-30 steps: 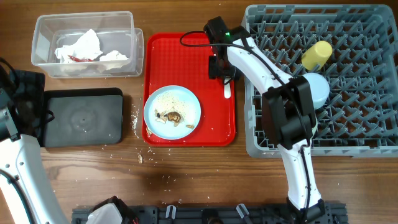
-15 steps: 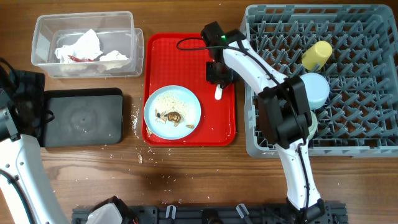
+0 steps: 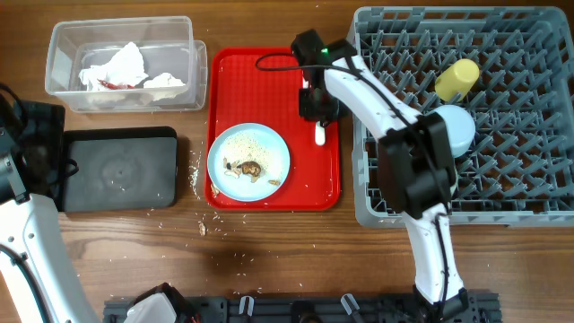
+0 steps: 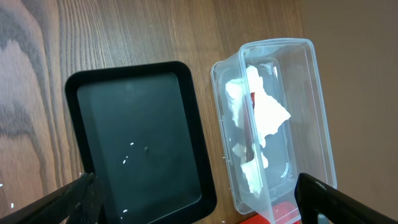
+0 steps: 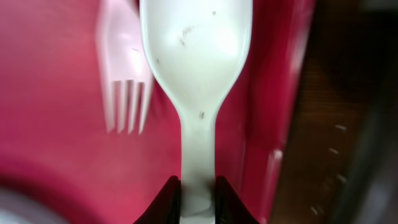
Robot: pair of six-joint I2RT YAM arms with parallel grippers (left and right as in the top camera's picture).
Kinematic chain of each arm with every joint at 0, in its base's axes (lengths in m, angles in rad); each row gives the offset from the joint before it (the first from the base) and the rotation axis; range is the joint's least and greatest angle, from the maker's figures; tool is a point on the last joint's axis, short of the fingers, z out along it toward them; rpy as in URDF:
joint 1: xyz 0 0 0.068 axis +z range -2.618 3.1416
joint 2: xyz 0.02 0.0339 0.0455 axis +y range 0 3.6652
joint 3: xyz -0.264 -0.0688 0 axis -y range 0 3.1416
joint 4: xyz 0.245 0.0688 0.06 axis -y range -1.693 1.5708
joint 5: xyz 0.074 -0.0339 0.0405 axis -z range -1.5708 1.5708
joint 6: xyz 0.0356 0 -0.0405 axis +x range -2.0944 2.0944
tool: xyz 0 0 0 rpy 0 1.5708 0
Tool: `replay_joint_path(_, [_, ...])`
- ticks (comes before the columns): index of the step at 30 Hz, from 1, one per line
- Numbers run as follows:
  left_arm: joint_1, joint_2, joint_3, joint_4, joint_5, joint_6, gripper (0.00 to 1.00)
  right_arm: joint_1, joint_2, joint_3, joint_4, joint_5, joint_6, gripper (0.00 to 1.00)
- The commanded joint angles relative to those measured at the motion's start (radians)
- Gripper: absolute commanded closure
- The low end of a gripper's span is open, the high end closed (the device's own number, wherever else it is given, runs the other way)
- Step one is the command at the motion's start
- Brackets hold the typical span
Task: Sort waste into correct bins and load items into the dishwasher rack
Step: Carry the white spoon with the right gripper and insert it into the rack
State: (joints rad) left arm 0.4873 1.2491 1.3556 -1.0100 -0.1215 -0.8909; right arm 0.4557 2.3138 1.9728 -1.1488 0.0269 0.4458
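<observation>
Pinched by its handle between the right gripper (image 5: 198, 200) jaws: white spoon (image 5: 196, 62), over the red tray (image 3: 269, 72) mid-counter, toward the far edge. Just beside it on the tray, a blurred white fork (image 5: 124, 81). Left gripper (image 4: 202, 202) jaws spread wide above the black tray (image 4: 140, 143) and the clear tub (image 4: 273, 124) of stained napkins (image 4: 261, 118), near the far left corner.

The brown wooden table (image 3: 269, 256) carries a clear rectangular plastic tub (image 3: 56, 65) at upper left, a shallow black rectangular tray (image 3: 117, 170) below it, a flat red plastic tray (image 3: 260, 90) at centre and a large grey pegged crate (image 3: 363, 208) at right. Beside the red tray's lower-left corner, pale crumbs (image 3: 203, 228) dot the wood.
</observation>
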Motion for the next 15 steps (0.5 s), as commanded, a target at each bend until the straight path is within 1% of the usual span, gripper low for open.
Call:
replay_joint_path(1, [0.006,-0.003,-0.003,0.002,-0.002,0.02,0.0,-0.056,-0.203,0.009,-0.001,0.015,-0.032,0.84])
replay_joint_path(4, [0.006,-0.004,-0.003,0.002,-0.002,0.02,0.0,-0.118,-0.289,0.009,-0.001,0.016,-0.068,0.84])
replay_joint_path(7, [0.006,-0.004,-0.003,0.002,-0.002,0.02,0.0,-0.179,-0.34,0.009,0.012,-0.006,-0.152,0.84])
replay_joint_path(11, [0.006,-0.003,-0.003,0.002,-0.002,0.02,0.0,-0.228,-0.336,0.009,0.014,-0.006,-0.269,0.83])
replay_joint_path(15, [0.006,-0.004,-0.003,0.002,-0.003,0.02,0.0,-0.237,-0.286,0.004,0.014,-0.006,-0.283,0.83])
